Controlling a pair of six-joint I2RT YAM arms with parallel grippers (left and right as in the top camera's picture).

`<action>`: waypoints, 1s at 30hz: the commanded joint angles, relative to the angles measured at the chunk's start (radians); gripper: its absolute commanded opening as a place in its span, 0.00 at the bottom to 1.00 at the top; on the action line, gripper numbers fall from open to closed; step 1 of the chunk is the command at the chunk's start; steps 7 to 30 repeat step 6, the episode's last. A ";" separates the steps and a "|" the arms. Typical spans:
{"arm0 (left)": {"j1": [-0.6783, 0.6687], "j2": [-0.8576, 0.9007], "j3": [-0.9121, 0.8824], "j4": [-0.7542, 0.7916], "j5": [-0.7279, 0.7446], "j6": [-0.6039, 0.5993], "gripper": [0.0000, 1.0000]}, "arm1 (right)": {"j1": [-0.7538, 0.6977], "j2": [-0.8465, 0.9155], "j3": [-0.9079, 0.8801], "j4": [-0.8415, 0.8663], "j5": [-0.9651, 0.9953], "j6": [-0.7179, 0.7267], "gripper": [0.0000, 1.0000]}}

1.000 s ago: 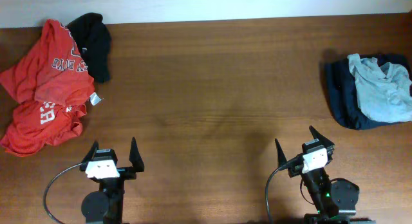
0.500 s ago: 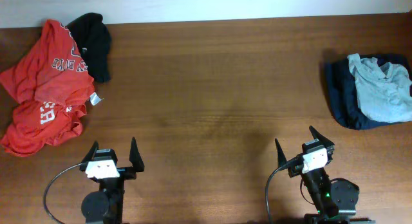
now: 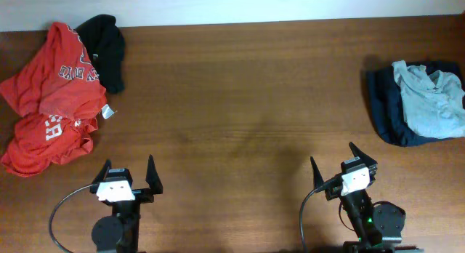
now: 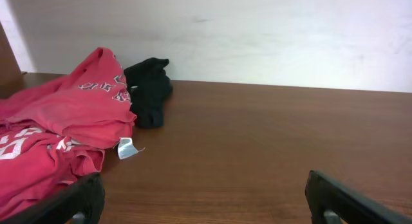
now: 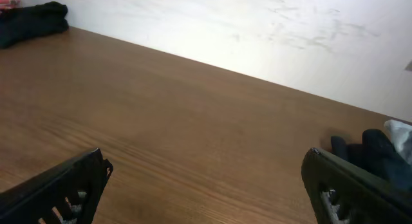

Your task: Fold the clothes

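The clothes lie in two heaps. At the far left, red tees [image 3: 54, 100] with white lettering are crumpled next to a black garment [image 3: 107, 46]; the left wrist view shows the red tees [image 4: 58, 127] and the black garment [image 4: 149, 89] too. At the far right, a pale grey-blue T-shirt [image 3: 432, 100] rests on a navy garment [image 3: 389, 107], and that navy garment [image 5: 380, 153] peeks in at the right wrist view's edge. My left gripper [image 3: 129, 177] and right gripper [image 3: 340, 164] stand open near the front edge, each close to the heap on its side, holding nothing.
The wooden table [image 3: 247, 100] stretches between the heaps. A white wall [image 4: 257, 31] runs along its far edge. Both arm bases and a cable sit at the front edge.
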 commanded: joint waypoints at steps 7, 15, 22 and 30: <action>-0.001 -0.010 -0.006 -0.003 0.000 0.001 0.99 | -0.007 -0.008 -0.009 0.000 -0.013 -0.003 0.99; -0.001 -0.010 -0.006 -0.003 0.000 0.001 0.99 | -0.007 -0.008 -0.009 0.000 -0.013 -0.003 0.99; -0.001 -0.010 -0.006 -0.003 0.000 0.001 0.99 | -0.007 -0.008 -0.009 0.000 -0.013 -0.003 0.99; -0.001 -0.010 -0.006 -0.003 0.000 0.001 0.99 | -0.007 -0.008 -0.009 0.000 -0.013 -0.003 0.99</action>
